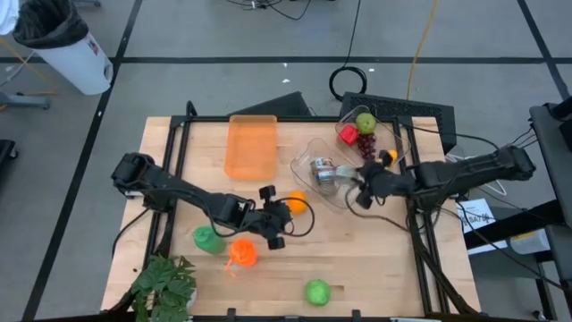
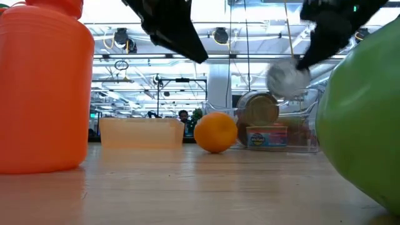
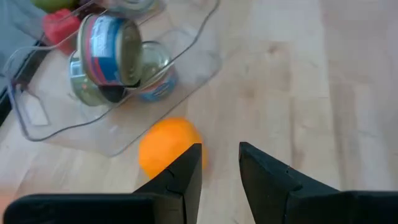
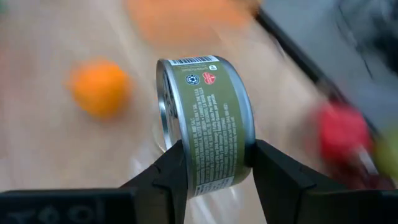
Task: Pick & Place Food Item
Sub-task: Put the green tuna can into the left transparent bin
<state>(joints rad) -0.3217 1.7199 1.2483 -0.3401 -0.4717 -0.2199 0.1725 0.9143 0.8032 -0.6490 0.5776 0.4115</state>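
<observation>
High view: I see my right gripper at the near edge of the clear tray, clamped on a green-label can. In the right wrist view the two fingers pinch that can by its flat ends, label facing the camera, and it looks lifted off the surface; the low view shows a blurred grey round shape up under the right arm, above the tray, likely the same can.

A second can with a blue label lies in the tray; the left wrist view shows it tilted on its side against other cans. In a second clear tray sit a red item, a green apple, dark grapes and a small orange piece.

My left gripper sits just beside the orange on the bare wood table. Left wrist view: fingers nearly closed with a narrow gap, gripping nothing; the orange is just ahead, partly behind one fingertip.

Also on the table: an orange bin, a green item, an orange bottle-like item, a green ball, and a plant at the near left corner.
</observation>
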